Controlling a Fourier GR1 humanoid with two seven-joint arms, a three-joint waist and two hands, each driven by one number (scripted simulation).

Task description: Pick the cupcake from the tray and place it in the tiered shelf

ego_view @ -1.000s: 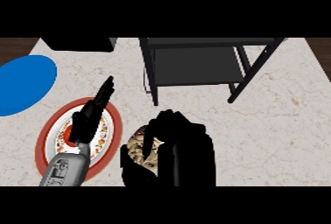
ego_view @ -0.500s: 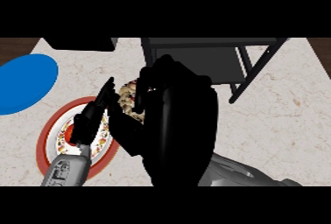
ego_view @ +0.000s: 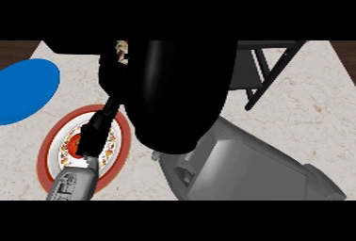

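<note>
My right hand (ego_view: pixel 177 89) is raised close to the view and fills its middle as a large black shape. Its fingers are curled round the cupcake (ego_view: pixel 122 49), of which only a speckled sliver shows at the hand's upper left edge. The black tiered shelf (ego_view: pixel 268 77) stands at the back right, mostly hidden behind the hand. The red-rimmed patterned tray (ego_view: pixel 59 141) lies at the lower left. My left hand (ego_view: pixel 94 134) rests over it, open, with straight fingers pointing away.
A blue plate (ego_view: pixel 24 89) lies at the far left on the marble counter (ego_view: pixel 313 122). My grey right forearm (ego_view: pixel 243 164) crosses the lower right of the view. A dark object sits at the back left edge.
My right hand has carried the cupcake up and back towards the shelf, so it now looms much larger. The left hand has stayed put.
</note>
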